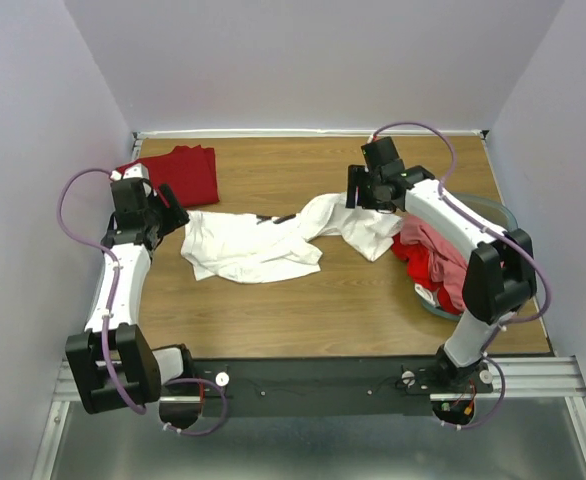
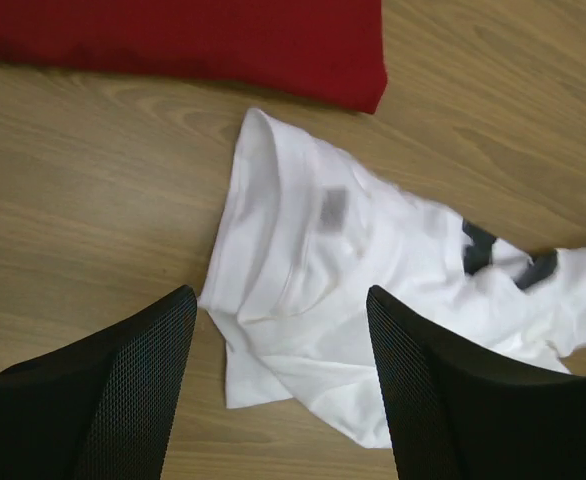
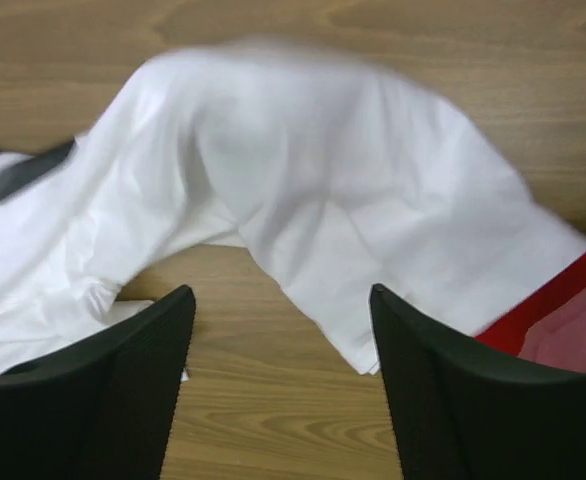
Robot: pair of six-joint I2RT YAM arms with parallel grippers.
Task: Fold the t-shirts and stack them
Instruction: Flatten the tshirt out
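A large white t-shirt lies crumpled across the middle of the table, one end draped towards the bin. My left gripper hovers over its left end, open and holding nothing. In the left wrist view the white t-shirt lies below the open left gripper. My right gripper hangs open above the shirt's right end. In the right wrist view the white cloth lies loose beneath the open right gripper. A dark red t-shirt lies folded at the back left, and shows again as a dark red t-shirt.
A teal bin at the right edge holds red and pink t-shirts; the red cloth and pink cloth show beside the white shirt's end. Bare wood table lies near the arms. Walls close in on three sides.
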